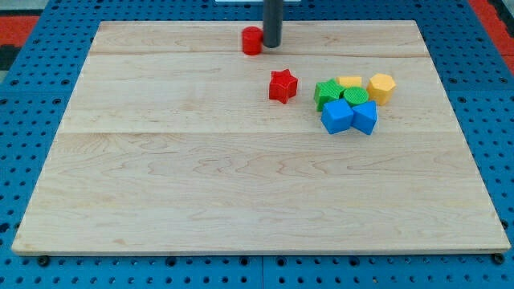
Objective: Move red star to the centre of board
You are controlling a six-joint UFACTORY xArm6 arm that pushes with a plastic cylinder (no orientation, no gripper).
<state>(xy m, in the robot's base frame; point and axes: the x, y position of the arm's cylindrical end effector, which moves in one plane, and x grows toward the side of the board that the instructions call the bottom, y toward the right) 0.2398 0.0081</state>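
Fingers: none on this rig, so no spread or pinch to report; arm ends in a plain dark rod
Tip: my tip (272,46) sits down on the board near the view's top edge, a bit right of centre line
Tip vs blocks: just beside the red cylinder (252,40), on its right side, touching or nearly, cannot tell which
Red star: red star (283,86) lies below the tip toward the view's bottom, apart from it, in upper middle of board, above board centre
Cluster: right of the star, tight group, near but not touching it
Cluster members: green star-like block (327,93), green round block (356,96), yellow block (350,82) behind them, yellow hexagon-ish block (381,87) at far right, two blue blocks (337,117) and (365,117) in front
Board: wooden board (241,193) on blue pegboard surround (24,120)
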